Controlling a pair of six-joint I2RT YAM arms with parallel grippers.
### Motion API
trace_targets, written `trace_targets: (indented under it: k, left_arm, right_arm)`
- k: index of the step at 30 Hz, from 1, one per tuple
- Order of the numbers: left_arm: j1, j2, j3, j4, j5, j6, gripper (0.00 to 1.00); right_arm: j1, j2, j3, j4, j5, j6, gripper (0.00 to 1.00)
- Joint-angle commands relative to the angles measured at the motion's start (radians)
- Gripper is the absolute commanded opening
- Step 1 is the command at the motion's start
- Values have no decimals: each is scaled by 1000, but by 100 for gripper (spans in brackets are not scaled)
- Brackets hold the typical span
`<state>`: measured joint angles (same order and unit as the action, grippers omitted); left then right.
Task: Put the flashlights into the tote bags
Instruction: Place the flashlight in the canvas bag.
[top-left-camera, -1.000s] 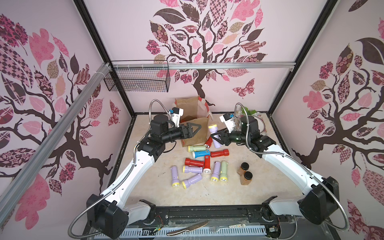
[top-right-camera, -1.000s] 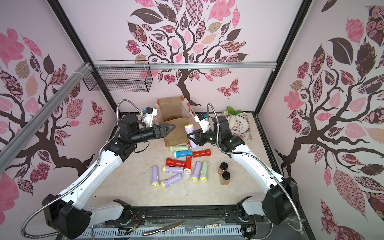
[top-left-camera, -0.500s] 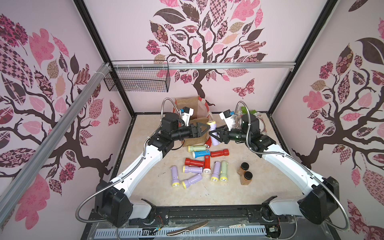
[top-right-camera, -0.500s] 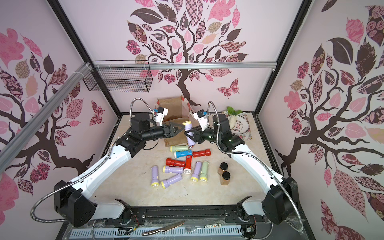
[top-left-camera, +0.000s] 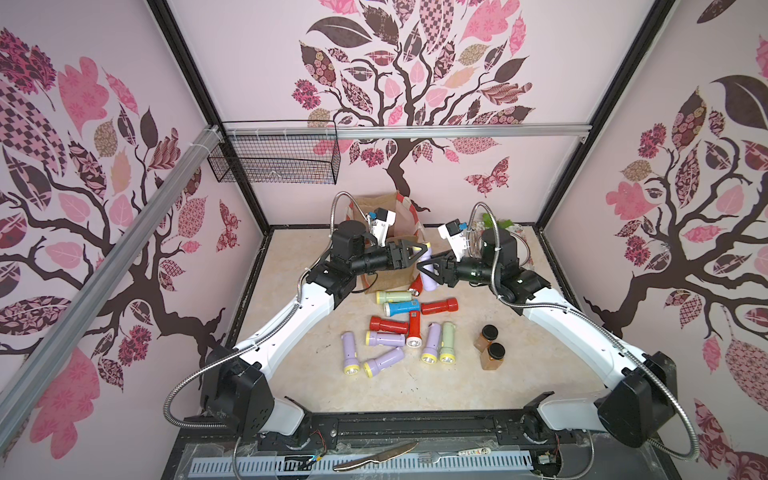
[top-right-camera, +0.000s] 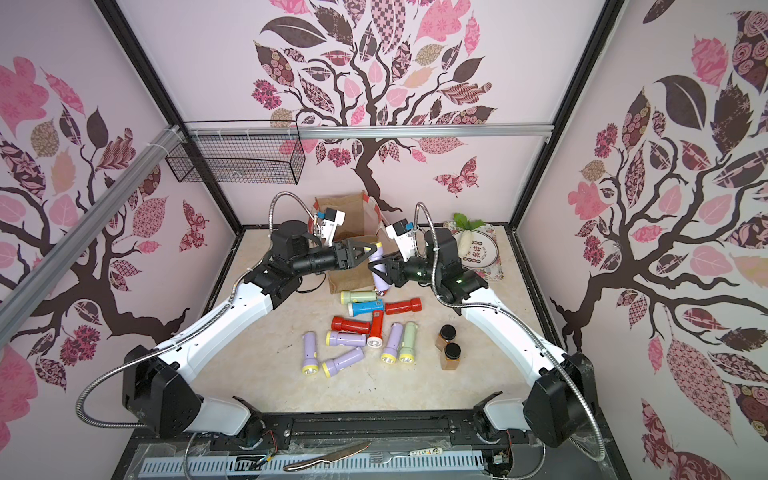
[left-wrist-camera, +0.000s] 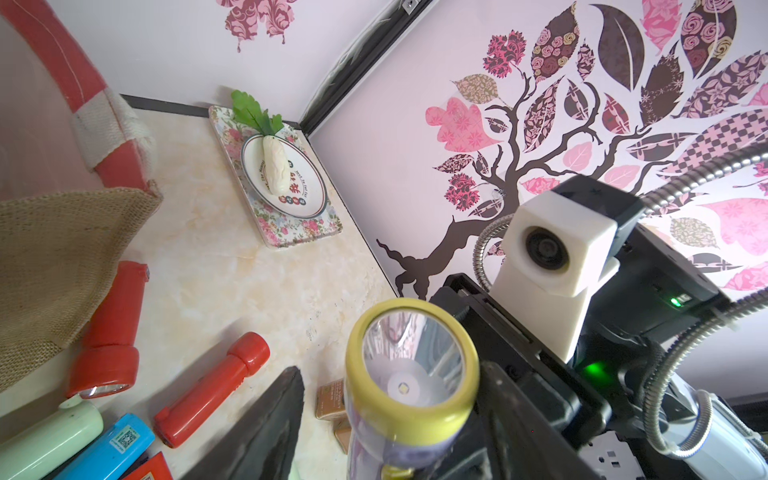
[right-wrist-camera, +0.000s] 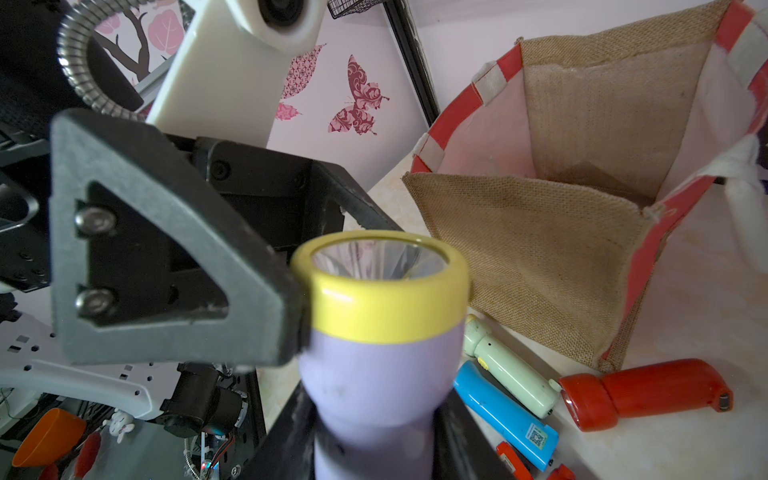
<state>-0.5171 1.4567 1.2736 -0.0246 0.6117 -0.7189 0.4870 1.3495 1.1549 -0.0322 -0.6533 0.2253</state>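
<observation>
Beside the tote bag (right-wrist-camera: 540, 257), above the table (top-left-camera: 478, 374), notes lilac flashlight (right-wrist-camera: 374, 374) clamped by barrel in right end effector (top-left-camera: 430, 272), left end effector (top-left-camera: 422, 252) apart around its head; judges it light, rigid, slick, best gripped mid-barrel.

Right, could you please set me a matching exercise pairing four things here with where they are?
Things:
1. blue flashlight
2. radish
3. raised lilac flashlight
4. jars

Places:
A. on the plate
B. gripped in the right tool
C. lying flat on the table
D. standing side by side, lids up

Pairs: 1-C; 2-A; 3-B; 4-D
</observation>
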Motion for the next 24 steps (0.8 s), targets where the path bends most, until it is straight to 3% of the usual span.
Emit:
trace_targets:
  k: [1,13,24]
  left_arm:
    - [-6,13,47,36,-5,-4,65]
    - [-19,37,50,46,2,-5,51]
    - [-24,25,28,46,6,-4,51]
  right_arm:
    - [11,21,37,45,-29,-6,0]
    - [17,27,38,47,-28,-6,0]
    - [18,33,42,46,-20,2,0]
